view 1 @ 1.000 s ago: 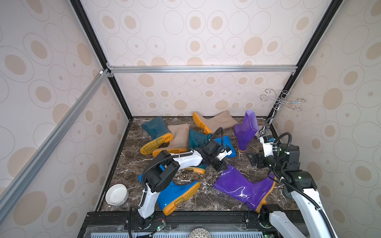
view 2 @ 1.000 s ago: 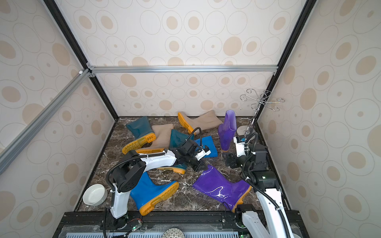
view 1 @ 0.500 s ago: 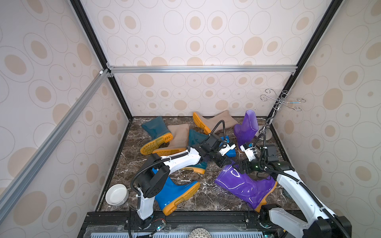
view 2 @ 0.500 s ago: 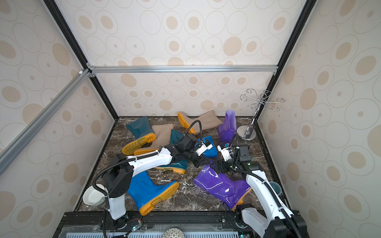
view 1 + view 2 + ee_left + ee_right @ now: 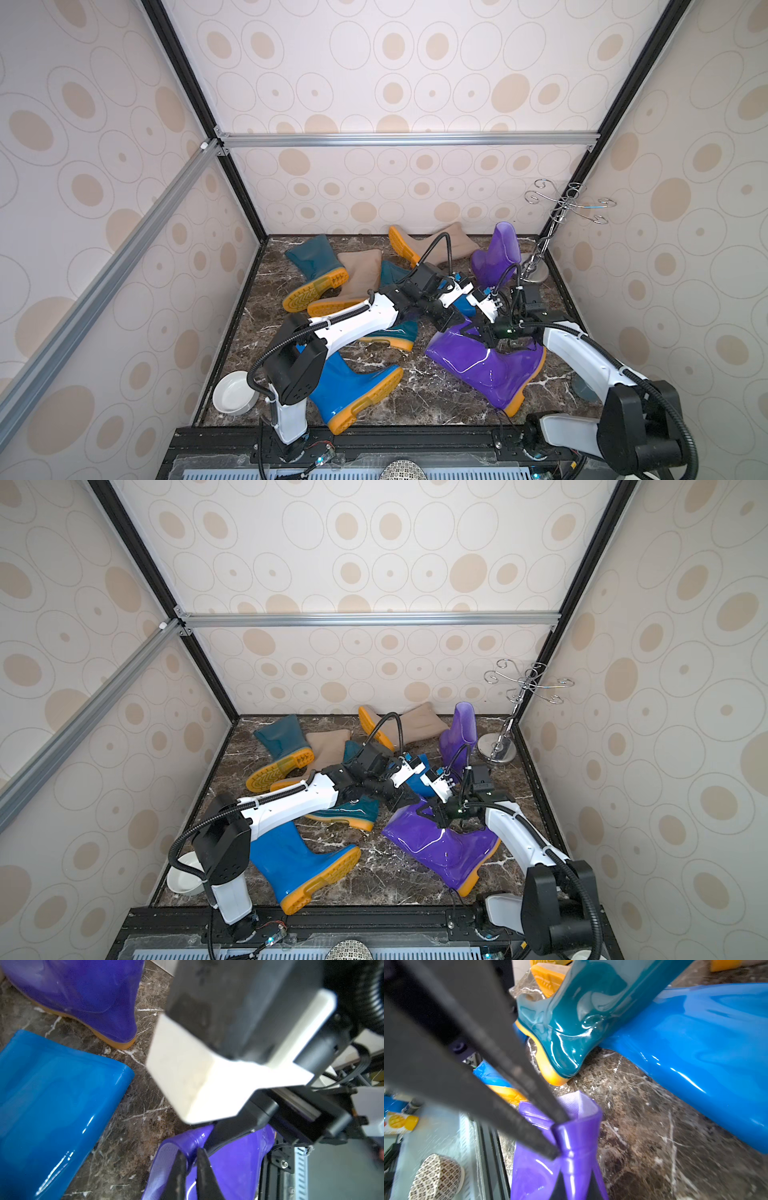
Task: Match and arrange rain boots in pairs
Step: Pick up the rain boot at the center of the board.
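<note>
Lying purple boot [image 5: 478, 365] is on its side at 4 o'clock on the marble floor [image 5: 415, 399], with the cuff toward centre and the orange sole toward 5. Right gripper [image 5: 560, 1136] is clamped on that cuff, one finger inside the opening and one outside, with the rubber pinched flat. Left gripper [image 5: 190, 1152] is at the same cuff. Its fingers are a narrow gap apart with a fold of purple in the gap, but I can't tell whether they press on it. Both arms meet just right of centre in both top views.

- Upright purple boot [image 5: 496, 257] stands at 1 o'clock.
- Middle blue boot [image 5: 52, 1105] lies flat at centre, mostly under the arms.
- Middle teal boot [image 5: 581, 1012] lies across its shaft.
- Near blue boot [image 5: 349, 386] is on its side at 7 o'clock, partly behind the left arm's base.
- Back teal boot [image 5: 311, 262] and beige boot [image 5: 359, 274] lie touching at 10–11 o'clock, soles toward the camera.
- Far beige boot [image 5: 436, 245] lies by the 12 o'clock wall.
- White bowl [image 5: 235, 392] is in the 8 o'clock corner.
- Chrome hook stand [image 5: 536, 270] is in the 2 o'clock corner, near the upright purple boot.
</note>
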`<state>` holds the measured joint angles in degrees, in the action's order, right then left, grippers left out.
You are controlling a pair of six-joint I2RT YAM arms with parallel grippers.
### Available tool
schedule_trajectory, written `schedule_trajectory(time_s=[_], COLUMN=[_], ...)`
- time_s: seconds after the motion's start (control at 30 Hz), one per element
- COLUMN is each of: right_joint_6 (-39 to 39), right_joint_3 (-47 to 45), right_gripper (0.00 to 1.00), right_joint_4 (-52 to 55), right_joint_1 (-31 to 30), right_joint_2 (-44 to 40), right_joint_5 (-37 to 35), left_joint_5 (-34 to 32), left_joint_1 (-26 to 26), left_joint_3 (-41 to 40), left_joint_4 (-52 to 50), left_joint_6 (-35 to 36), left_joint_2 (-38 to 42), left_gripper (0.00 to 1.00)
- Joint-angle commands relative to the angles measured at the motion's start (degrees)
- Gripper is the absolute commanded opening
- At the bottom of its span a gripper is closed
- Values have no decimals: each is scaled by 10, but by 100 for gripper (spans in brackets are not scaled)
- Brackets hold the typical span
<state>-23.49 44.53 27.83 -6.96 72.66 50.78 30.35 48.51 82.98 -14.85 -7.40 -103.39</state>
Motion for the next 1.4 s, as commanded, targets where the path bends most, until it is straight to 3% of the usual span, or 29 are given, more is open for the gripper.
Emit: schedule_trajectory(time_s=[0.0,0.1,0.23,0.4,0.63,0.73,0.77,0.8,0.87,0.93,1.1,1.37], right_joint_6=[-59,-62,-86,-104,-106,-78,-65,-55,-26,15,231,292], right_joint_3=[27,35,68,87,86,71,64,56,45,43,40,21], right_gripper=[0,0,0,0,0,0,4,18,28,41,66,77], right_joint_4=[-9,-40,-27,-41,-64,-112,-134,-152,-185,-202,-243,-156], right_joint_1=[-11,-13,-16,-27,-33,-35,-35,-35,-35,-35,-25,-23], right_joint_2=[-17,-23,-6,-3,-1,-16,-25,-33,-51,-75,-170,-240], right_joint_5=[79,94,108,109,99,80,65,48,20,-36,-363,-572], left_joint_5=[-28,-4,40,47,98,139,147,149,154,150,139,136], left_joint_1=[-33,-57,-59,-61,-60,-56,-53,-51,-50,-50,-51,-50], left_joint_3=[19,-16,-46,-95,-90,-87,-83,-79,-78,-78,-50,14], left_joint_4=[-5,-14,-26,-19,-8,16,19,22,29,43,69,73], left_joint_6=[37,63,80,85,68,47,42,37,29,14,-29,-80], left_joint_2=[62,93,95,92,61,49,43,39,38,51,90,101], left_gripper=[85,93,95,95,89,63,44,27,5,0,0,0])
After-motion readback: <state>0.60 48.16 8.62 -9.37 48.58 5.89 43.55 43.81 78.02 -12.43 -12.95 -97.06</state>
